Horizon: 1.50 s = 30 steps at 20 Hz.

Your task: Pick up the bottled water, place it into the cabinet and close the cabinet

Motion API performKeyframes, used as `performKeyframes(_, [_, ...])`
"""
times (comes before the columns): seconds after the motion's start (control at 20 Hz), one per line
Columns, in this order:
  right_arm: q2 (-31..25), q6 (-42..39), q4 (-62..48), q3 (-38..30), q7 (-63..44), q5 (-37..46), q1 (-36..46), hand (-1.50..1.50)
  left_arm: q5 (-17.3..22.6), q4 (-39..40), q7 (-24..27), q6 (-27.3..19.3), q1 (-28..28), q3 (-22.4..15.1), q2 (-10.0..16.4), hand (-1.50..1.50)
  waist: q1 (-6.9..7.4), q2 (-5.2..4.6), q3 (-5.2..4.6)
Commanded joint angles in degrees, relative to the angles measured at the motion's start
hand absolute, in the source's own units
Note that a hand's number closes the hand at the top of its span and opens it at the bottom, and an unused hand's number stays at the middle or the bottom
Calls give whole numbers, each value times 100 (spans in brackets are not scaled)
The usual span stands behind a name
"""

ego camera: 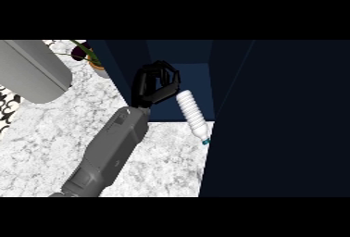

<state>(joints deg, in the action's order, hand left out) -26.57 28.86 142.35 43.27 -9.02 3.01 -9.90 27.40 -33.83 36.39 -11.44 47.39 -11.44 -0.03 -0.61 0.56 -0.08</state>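
The bottled water (192,115) is white and ribbed with a teal cap. It leans at the dark blue cabinet's (198,74) open front, cap end down near the counter's edge. My left hand (154,84) reaches into the cabinet opening just left of the bottle's upper end. Its fingers are curled and nothing shows inside them. The bottle lies beside the hand, not enclosed by it. My right hand does not show.
A broad dark panel (280,120), seemingly the cabinet's open door, fills the right side. On the marble counter (48,139), a grey rounded appliance (34,69) stands at far left and a potted plant (92,58) at the back.
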Motion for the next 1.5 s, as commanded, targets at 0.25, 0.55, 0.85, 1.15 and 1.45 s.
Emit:
performKeyframes(0.25, [-358,21,537,208,-225,507,-76,-150,186,-2718,-717,-168,-1772,-536,156,150,231,56,6])
performKeyframes(0.55, [-627,-81,827,81,-603,406,17,150,187,-4685,-1054,-217,-3589,-1072,513,150,190,27,2])
performKeyframes(0.85, [-766,-629,745,612,-623,-35,328,150,58,-6388,-1154,-200,-5145,-1682,1026,150,250,32,6])
performKeyframes(1.15, [-154,-908,397,991,-1018,-83,1094,150,68,-7656,-1086,-293,-6239,-1560,1578,150,228,-13,1])
performKeyframes(1.45, [399,-728,368,1077,-1758,106,1683,150,242,-8362,-825,88,-7239,-1239,2204,150,243,-4,-13])
